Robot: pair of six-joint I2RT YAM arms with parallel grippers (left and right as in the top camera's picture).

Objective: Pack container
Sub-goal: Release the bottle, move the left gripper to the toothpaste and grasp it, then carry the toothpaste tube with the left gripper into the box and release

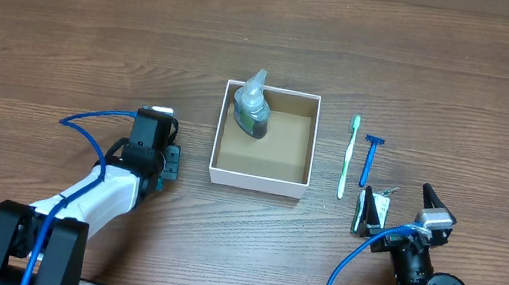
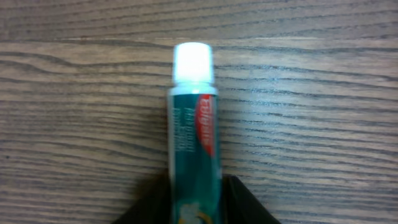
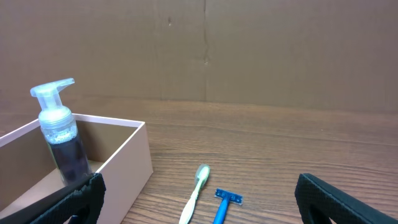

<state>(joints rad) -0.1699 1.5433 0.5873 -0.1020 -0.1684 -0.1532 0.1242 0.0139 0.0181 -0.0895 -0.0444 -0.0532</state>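
Desk (image 1: 70, 24): wood grain. Container (image 1: 259, 179) at desk centre, top open, white walls, brown inside. Left claw (image 1: 158, 126) just left of container, clenched on tube (image 2: 194, 143), white cap pointing away. Right claw (image 1: 396, 209) at near right, spread wide, empty. Bottle (image 1: 252, 107) upright in container's far-left corner. Toothbrush (image 1: 349, 157) and blue razor (image 1: 370, 160) lie side by side, right of container.

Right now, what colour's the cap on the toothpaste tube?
White. The cap on the teal toothpaste tube shows best in the left wrist view.
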